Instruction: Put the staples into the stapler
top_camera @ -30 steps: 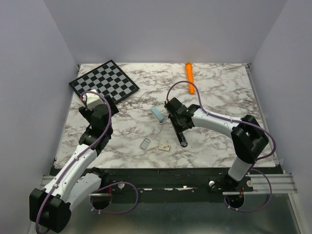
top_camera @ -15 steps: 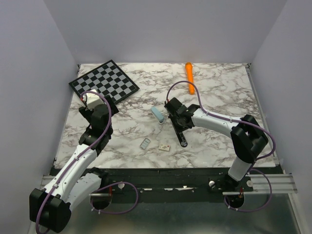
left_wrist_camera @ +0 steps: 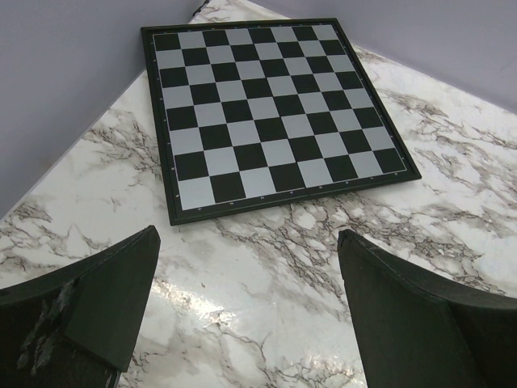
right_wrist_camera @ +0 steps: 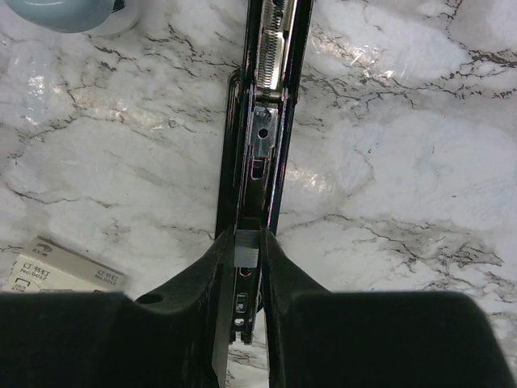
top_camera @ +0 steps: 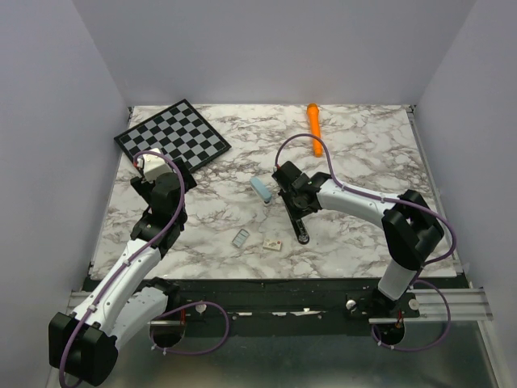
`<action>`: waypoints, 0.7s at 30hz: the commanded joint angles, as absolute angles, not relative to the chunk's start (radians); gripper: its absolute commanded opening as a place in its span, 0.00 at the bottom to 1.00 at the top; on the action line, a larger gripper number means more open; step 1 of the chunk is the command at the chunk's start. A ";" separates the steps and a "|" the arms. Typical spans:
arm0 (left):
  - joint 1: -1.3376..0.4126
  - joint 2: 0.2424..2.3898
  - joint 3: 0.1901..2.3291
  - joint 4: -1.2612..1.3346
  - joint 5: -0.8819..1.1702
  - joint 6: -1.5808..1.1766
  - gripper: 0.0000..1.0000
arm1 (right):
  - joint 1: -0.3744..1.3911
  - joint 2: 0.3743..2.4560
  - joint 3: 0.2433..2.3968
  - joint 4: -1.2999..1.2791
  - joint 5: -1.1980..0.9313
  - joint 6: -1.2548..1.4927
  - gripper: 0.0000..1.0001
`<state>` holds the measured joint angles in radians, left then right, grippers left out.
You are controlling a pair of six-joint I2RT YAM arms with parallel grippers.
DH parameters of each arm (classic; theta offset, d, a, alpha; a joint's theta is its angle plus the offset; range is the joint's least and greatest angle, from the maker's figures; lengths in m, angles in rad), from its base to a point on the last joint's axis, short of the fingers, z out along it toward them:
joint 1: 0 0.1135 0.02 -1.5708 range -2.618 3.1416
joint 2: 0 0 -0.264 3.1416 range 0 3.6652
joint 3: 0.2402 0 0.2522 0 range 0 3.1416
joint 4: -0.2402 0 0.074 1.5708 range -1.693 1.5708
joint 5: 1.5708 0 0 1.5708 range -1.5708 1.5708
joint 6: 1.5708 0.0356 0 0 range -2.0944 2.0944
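The black stapler (top_camera: pixel 300 228) lies on the marble table, mid-right, and its open metal channel (right_wrist_camera: pixel 266 121) shows in the right wrist view. My right gripper (top_camera: pixel 289 194) is right above it. The right gripper (right_wrist_camera: pixel 248 239) is shut on the staples (right_wrist_camera: pixel 247 250), a small grey block held directly over the channel; whether it touches the channel I cannot tell. My left gripper (top_camera: pixel 144 168) is open and empty (left_wrist_camera: pixel 248 246) over bare marble just in front of the chessboard.
A chessboard (top_camera: pixel 172 133) lies at the back left and also shows in the left wrist view (left_wrist_camera: pixel 266 105). An orange marker (top_camera: pixel 314 128) lies at the back. A pale blue box (top_camera: pixel 260 190), a small grey rectangle (top_camera: pixel 241 238) and a white dotted piece (top_camera: pixel 273 242) lie left of the stapler.
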<state>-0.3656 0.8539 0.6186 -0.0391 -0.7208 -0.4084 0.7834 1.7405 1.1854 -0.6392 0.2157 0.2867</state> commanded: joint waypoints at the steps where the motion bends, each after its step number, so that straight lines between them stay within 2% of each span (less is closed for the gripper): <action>1: -0.359 0.844 0.621 -0.015 -0.704 -0.403 0.99 | 0.779 1.756 1.207 -0.652 0.203 0.282 0.27; 21: -0.359 0.842 0.621 -0.015 -0.701 -0.403 0.99 | 0.799 1.735 1.218 -0.661 0.262 0.284 0.35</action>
